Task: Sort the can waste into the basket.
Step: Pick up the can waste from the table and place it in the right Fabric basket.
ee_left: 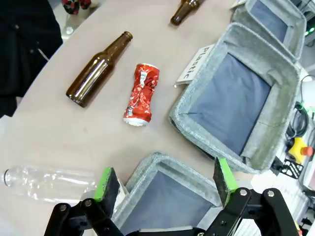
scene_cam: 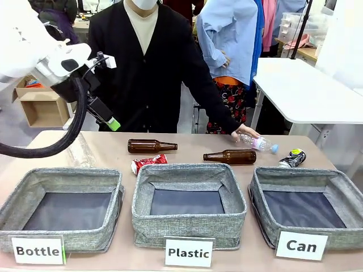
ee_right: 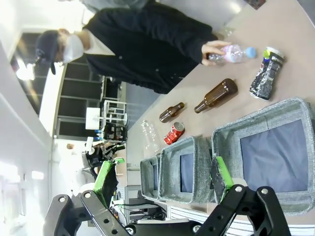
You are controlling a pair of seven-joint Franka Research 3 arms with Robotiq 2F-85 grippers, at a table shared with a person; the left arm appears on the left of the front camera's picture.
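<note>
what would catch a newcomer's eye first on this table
The Bottle bin, Plastic bin and Can basket line the near edge. Beyond them lie a crushed red can, behind the Plastic bin, and a black-silver can behind the Can basket. Beside that can, the person's hand holds a clear plastic bottle.

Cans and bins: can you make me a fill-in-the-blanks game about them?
1. The black-silver can lies just behind the basket whose sign reads ____.
2. The red can lies behind a corner of the bin whose sign reads ____.
3. The number of brown bottles lying out is ____.
4. The left gripper and the right gripper both have jaws that stand ____.

Missing words: Can; Plastic; two; open.
</note>
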